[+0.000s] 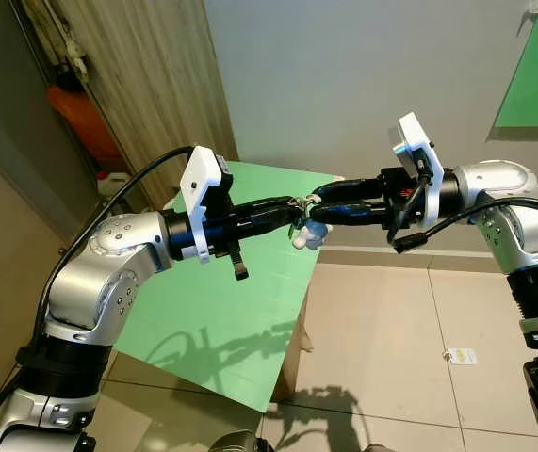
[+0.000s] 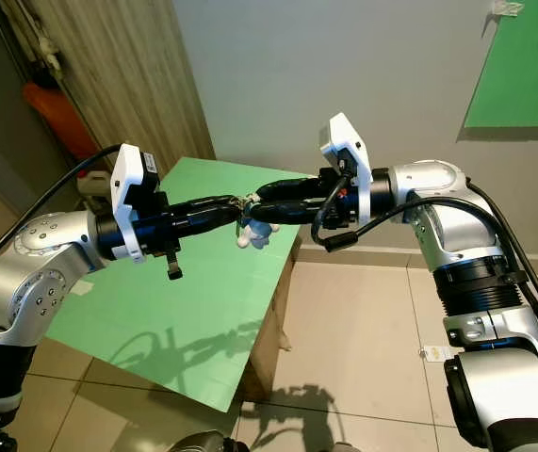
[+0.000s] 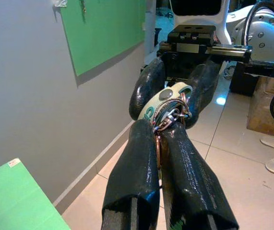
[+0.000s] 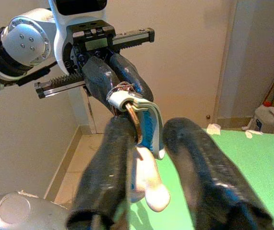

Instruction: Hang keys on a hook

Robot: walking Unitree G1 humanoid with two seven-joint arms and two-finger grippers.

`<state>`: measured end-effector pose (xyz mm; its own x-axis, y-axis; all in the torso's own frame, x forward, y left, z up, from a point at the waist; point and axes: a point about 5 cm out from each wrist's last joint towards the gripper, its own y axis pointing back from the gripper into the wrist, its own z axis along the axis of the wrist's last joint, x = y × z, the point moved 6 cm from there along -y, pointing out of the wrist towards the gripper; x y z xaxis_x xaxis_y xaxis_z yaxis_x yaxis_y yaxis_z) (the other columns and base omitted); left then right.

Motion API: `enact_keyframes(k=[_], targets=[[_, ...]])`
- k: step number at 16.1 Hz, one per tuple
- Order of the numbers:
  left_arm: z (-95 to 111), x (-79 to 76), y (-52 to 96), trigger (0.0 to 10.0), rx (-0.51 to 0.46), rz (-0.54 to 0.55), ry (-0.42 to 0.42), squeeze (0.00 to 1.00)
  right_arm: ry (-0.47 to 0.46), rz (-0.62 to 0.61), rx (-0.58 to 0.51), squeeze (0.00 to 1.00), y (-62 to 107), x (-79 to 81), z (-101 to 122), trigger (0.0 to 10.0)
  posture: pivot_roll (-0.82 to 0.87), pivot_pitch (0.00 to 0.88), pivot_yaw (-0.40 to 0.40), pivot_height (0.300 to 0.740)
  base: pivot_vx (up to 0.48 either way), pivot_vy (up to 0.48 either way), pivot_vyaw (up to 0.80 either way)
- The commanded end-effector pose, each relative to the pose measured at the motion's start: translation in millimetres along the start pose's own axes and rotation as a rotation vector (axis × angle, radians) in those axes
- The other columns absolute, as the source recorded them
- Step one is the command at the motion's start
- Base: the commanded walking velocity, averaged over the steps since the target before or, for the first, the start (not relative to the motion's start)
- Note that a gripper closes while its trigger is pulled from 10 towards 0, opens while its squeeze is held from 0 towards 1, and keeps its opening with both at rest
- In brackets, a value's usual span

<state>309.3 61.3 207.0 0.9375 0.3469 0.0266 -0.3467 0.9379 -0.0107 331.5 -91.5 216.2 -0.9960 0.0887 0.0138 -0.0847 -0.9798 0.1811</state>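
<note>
Keys (image 1: 299, 209) hang in mid-air between the two grippers, which meet tip to tip above the far right edge of the green table (image 1: 240, 311). A small white and blue figure (image 1: 310, 234) dangles from the bunch, above that table edge.

Left gripper (image 3: 167, 125) reaches in from the table side; in its wrist view its two black fingers are pressed together on the metal ring (image 3: 158, 146) of the keys. Right gripper (image 4: 148, 143) comes from the opposite side, over the floor. In its wrist view its fingers stand apart, with the keyring's white and blue strap (image 4: 148, 127) and the figure hanging in the gap; the strap lies against one finger (image 4: 110, 158), and I cannot tell whether it is pinched.

Beside the table on the right the floor is bare tile, with a small white tag (image 1: 461, 356) lying on it well away from the table. Beyond the table stands a grey wall (image 1: 344, 85), with a green board (image 1: 537, 75) fixed high on it to the right of the table. To the table's left runs a wood-grain panel (image 1: 146, 85), with an orange thing (image 1: 80, 122) in the dark gap behind it.
</note>
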Motion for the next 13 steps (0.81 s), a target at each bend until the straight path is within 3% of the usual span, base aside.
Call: enact_keyframes(k=[1, 9, 10, 11, 13], targets=[[5, -2.8, 0.8, 0.0, -0.006, -0.013, -0.021, 0.00, 0.028, 0.019, -0.012, 0.00, -4.1, 0.6, 11, 0.0, -0.10, 0.025, 0.140, 0.740, 0.000, 0.000, 0.00], [0, 3.7, 5.3, 0.0, 0.036, 0.019, -0.043, 0.00, 0.014, 0.008, -0.040, 0.00, 0.3, 0.8, 16, 0.0, -0.10, 0.033, 0.151, 0.740, 0.000, 0.000, 0.00], [-5, 8.3, 6.1, 3.5, 0.070, 0.052, -0.070, 0.00, 0.012, 0.006, -0.041, 0.00, 0.4, 0.9, 16, 0.0, -0.10, 0.033, 0.151, 0.740, 0.000, 0.000, 0.00], [-9, 14.5, 6.9, 10.0, 0.096, 0.092, -0.086, 1.00, 0.009, 0.001, -0.041, 0.00, 0.5, 0.7, 15, 0.0, -0.10, 0.036, 0.153, 0.740, 0.000, 0.000, 0.00], [-9, 19.6, 7.2, 10.0, 0.099, 0.122, -0.089, 1.00, 0.007, -0.007, -0.044, 0.00, 0.6, -0.2, 14, 0.0, -0.10, 0.037, 0.153, 0.740, 0.000, 0.000, 0.00]])
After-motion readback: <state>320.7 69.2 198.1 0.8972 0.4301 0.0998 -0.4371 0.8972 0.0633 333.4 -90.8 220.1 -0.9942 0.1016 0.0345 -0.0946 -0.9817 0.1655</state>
